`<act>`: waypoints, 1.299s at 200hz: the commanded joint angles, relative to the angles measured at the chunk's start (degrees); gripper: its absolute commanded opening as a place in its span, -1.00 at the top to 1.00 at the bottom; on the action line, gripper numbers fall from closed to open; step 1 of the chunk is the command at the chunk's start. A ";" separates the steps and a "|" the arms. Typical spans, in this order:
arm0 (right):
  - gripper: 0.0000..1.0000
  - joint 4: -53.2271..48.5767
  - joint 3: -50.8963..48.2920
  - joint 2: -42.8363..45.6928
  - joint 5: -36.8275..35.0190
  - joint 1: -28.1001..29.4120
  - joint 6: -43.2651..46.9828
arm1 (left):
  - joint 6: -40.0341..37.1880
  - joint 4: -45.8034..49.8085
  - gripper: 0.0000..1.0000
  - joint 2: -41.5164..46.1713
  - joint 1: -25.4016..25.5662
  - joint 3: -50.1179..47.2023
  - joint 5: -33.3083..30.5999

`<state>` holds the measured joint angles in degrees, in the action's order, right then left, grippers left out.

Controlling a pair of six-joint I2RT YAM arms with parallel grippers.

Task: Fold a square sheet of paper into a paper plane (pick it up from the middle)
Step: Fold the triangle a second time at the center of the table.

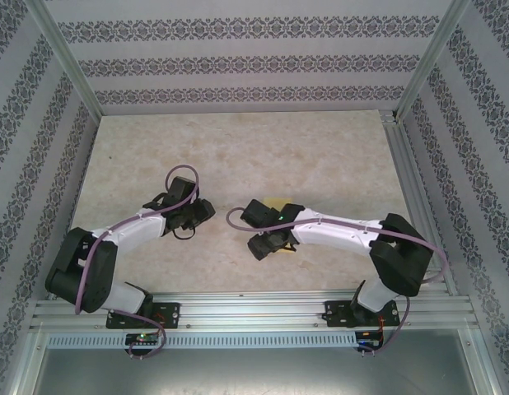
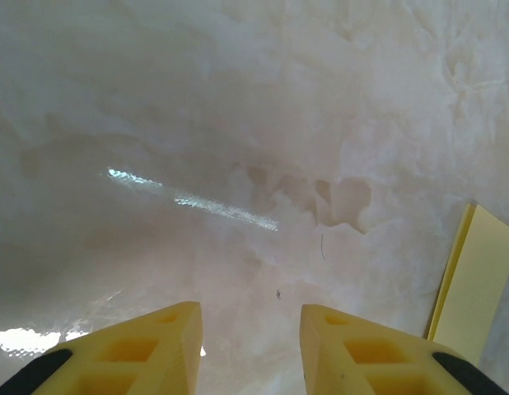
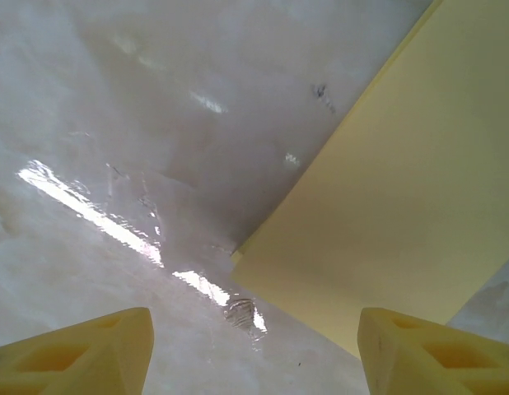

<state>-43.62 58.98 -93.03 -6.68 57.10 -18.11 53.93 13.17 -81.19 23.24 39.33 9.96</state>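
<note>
Square sheet of paper (image 3: pixel 403 181) lies on the pale marbled surface (image 3: pixel 114 99). Its pale-yellow face takes up the right side of the right wrist view, with one corner pointing toward the middle of that view. The right tool (image 3: pixel 254 355) hangs low over that corner with its two yellow fingers (image 3: pixel 81 350) spread wide apart and nothing clamped between them. One finger stands over bare surface beside the sheet. The other stands at the sheet's near edge, though I cannot tell whether it touches the paper. From the top camera the sheet is mostly hidden under the right arm's wrist, with small yellow slivers showing on either side of it. The left tool (image 2: pixel 250 350) sits to the left of the sheet and apart from it, fingers parted with bare surface in the gap. In the left wrist view a strip of the sheet's edge lies off to the right of that tool.
</note>
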 commanded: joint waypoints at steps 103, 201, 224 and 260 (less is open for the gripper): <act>-0.12 -4.78 6.32 -8.46 -12.53 2.05 -1.37 | 0.83 -0.42 0.23 4.33 -1.45 -2.59 0.50; 0.40 -5.24 5.22 -4.34 -11.46 1.36 -2.02 | 0.80 -0.77 0.22 4.38 -1.48 -2.27 1.30; 0.64 -4.30 4.41 -3.66 -10.18 0.41 -1.93 | 0.41 -0.85 0.22 4.02 -1.49 -1.74 1.94; 0.88 -0.95 2.17 -1.30 -5.50 -2.80 -1.11 | -0.09 -1.42 0.20 3.34 -1.50 -0.99 3.57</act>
<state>-47.31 62.81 -96.86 -15.68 56.40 -19.64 54.35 13.15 -78.04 22.50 37.34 11.70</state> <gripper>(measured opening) 0.087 0.396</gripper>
